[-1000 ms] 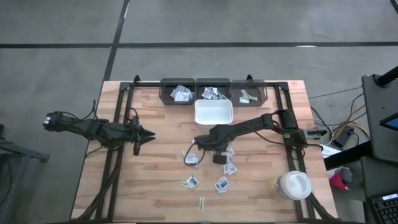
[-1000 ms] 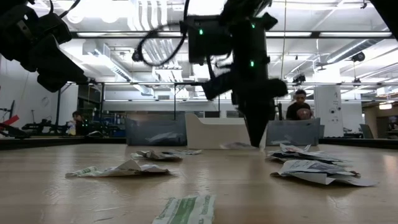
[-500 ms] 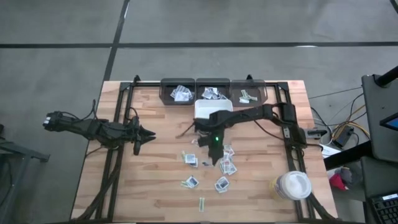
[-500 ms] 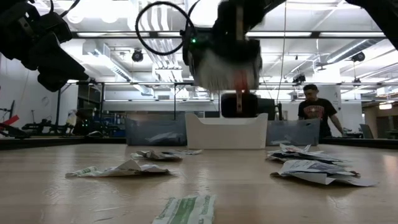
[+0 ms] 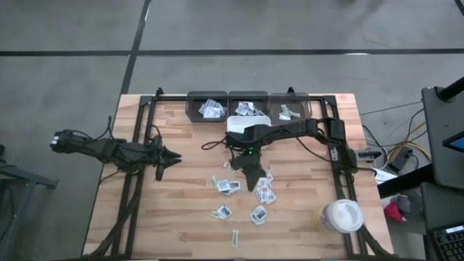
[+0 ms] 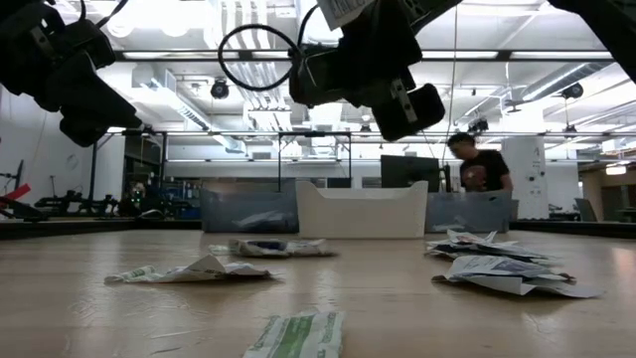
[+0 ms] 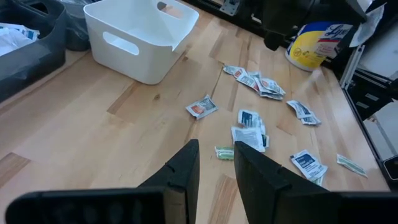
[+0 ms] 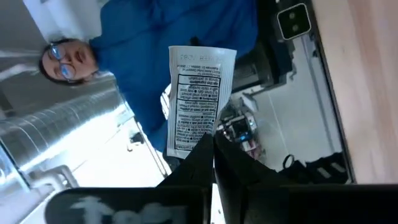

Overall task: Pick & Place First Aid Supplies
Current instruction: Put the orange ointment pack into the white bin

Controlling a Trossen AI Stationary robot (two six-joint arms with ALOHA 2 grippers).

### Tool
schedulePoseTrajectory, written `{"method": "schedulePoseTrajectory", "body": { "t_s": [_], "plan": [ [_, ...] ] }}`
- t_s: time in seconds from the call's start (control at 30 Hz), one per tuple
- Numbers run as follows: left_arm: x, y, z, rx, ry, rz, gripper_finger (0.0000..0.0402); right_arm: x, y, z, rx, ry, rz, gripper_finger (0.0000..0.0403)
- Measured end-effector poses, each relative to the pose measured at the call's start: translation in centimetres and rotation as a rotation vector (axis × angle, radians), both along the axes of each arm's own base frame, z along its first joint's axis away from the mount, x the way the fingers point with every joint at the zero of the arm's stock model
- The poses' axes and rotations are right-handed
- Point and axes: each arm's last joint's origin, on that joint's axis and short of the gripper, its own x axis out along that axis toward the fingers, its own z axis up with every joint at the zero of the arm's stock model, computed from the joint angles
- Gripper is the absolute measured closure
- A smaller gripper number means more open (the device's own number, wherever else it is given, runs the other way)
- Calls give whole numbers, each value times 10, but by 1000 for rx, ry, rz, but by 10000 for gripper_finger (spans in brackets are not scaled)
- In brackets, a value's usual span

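Wooden slats of the worktop [image 5: 181, 217] are carrying a scatter of first aid packets [image 5: 246, 196], while one white packet [image 8: 199, 99] printed with black text is hanging clear of the boards, pinched by its lower edge between the fully shut jaws of the right gripper [image 8: 210, 144]. In the high view that gripper [image 5: 243, 134] is sitting raised just in front of the white tray [image 5: 233, 120], near the row of dark bins [image 5: 249, 96] at the far edge, two of them holding packets and one a pale strip.

The hold is looking thin: only a narrow margin of the packet is caught, so a quick swing or wrist roll is liable to let it slide out and drop short onto the boards, or into the tray instead of a bin. Letting go off-centre risks the light packet landing in the wrong compartment or catching on a bin wall.

Further out, the left gripper [image 7: 214, 165] is waiting over the worktop's left side, its jaws standing a little apart and holding nothing, well apart from the loose packets. A round wipes tub [image 5: 342, 215] is standing at the near right corner
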Motion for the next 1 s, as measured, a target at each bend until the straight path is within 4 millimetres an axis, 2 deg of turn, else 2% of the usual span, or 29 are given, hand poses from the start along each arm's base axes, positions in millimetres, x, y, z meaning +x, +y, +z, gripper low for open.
{"method": "schedulePoseTrajectory", "body": {
  "t_s": [0.2,0.37,0.5,0.63,0.83,1.0],
  "plan": [
    [0,0,0,-18,-3,8,307,9,0,16,-211,-72,-45,395],
    [0,0,0,-36,-5,17,307,17,-4,62,-362,-219,-112,395],
    [0,0,0,-36,-5,17,307,18,-20,99,-584,-306,-241,394],
    [0,0,0,-36,-5,17,307,1,-35,135,-925,-324,-356,395],
    [0,0,0,-36,-4,17,307,-42,-49,173,-1592,-122,-348,395],
    [0,0,0,-13,-5,25,307,-66,-58,190,-1888,32,-285,395]
  ]
}}
